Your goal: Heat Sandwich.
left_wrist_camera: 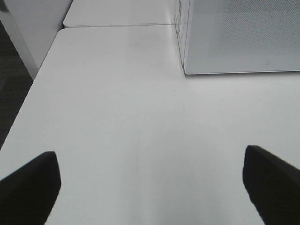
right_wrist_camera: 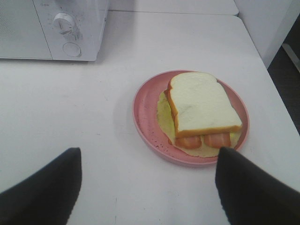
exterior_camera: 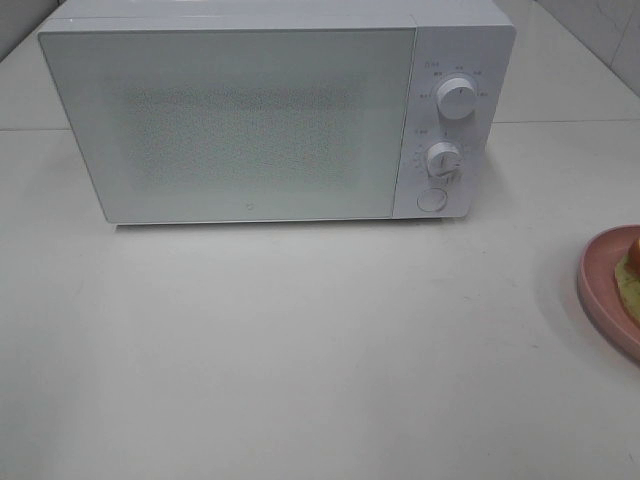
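On desk (exterior_camera: 300,350): sandwich (right_wrist_camera: 202,107) unheated on plate (right_wrist_camera: 145,112); microwave (exterior_camera: 270,110) door closed; both pincers held apart, empty.

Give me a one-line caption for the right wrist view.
Open right claw above the white table, facing a white-bread sandwich on a round pink plate beside the closed white microwave.

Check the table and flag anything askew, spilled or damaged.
Nothing is spilled or broken. The sandwich sits on the pink plate with its filling poking out past the bread. The microwave door is shut.
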